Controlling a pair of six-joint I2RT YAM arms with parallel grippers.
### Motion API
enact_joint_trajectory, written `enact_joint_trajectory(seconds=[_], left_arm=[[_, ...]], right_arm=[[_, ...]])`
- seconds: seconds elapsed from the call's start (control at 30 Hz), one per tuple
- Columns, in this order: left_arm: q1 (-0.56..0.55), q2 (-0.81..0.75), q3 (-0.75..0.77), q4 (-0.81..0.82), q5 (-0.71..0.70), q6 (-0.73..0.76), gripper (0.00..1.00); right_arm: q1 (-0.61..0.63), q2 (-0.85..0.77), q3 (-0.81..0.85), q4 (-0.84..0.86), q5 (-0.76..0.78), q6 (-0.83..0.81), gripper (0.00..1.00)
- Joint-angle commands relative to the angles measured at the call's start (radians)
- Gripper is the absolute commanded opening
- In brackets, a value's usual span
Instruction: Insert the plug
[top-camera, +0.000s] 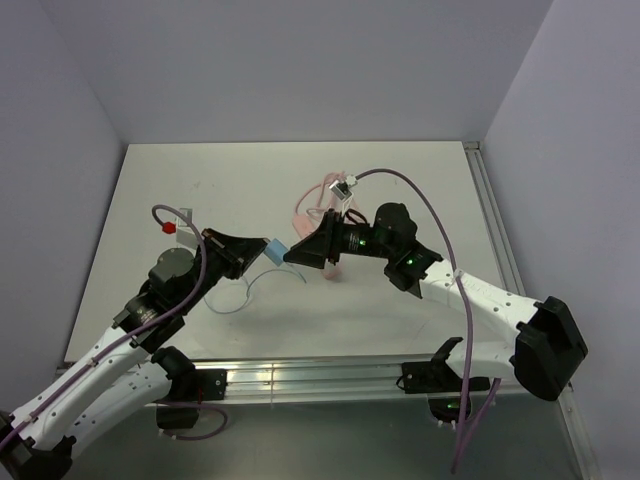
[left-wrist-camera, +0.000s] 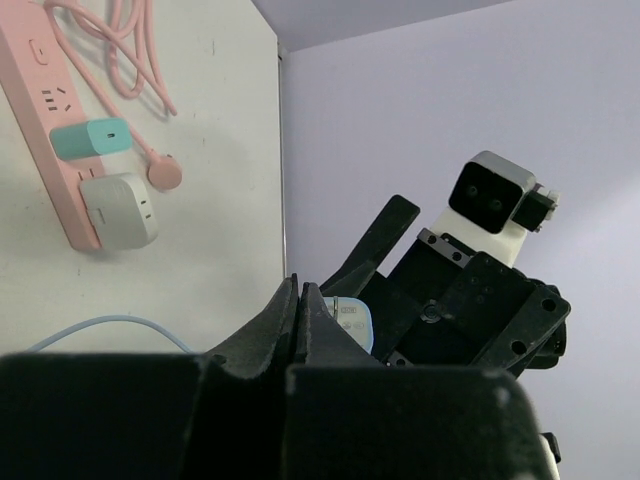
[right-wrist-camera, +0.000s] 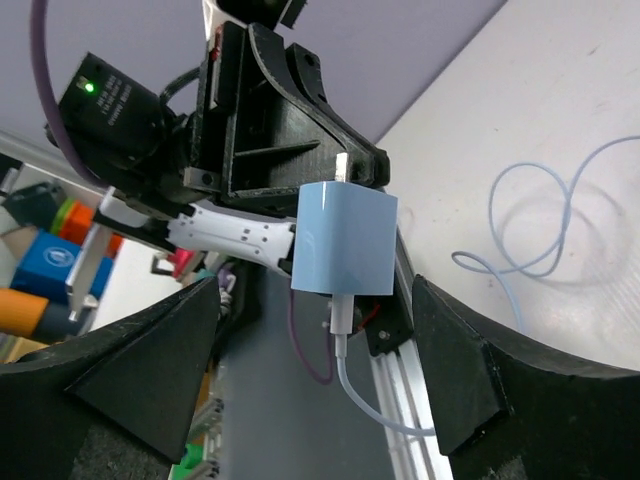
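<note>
From above, the left gripper (top-camera: 262, 250) clamps the plug (top-camera: 277, 249) over mid-table, the right gripper (top-camera: 300, 254) at its three o'clock. Left wrist: pink power strip (left-wrist-camera: 40, 110) at ten o'clock. Right wrist: its fingers (right-wrist-camera: 150, 370) splayed, plug between, untouched.

The left end effector (top-camera: 257, 252) holds the plug (top-camera: 277, 250) just beside the right end effector (top-camera: 296, 254).

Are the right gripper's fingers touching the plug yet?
Apart. The right wrist view shows the plug between the right gripper's open fingers, with gaps on both sides.
</note>
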Motion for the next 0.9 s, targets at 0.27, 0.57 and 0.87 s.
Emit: enact_joint_trajectory(seconds=[0.27, 0.57, 0.87], left_arm=[[0.0, 0.045, 0.085, -0.097, -0.103, -0.14, 0.0], [-0.002, 0.051, 0.083, -0.143, -0.124, -0.297, 0.0], [0.0, 0.034, 0.039, -0.087, -0.1, -0.396, 0.0]], right_arm=[[0.077, -0.022, 0.033, -0.033, 0.195, -0.161, 0.81], [0.179, -0.082, -0.016, -0.019, 0.47, -0.318, 0.71], [0.228, -0.043, -0.004, 0.01, 0.572, -0.378, 0.63]])
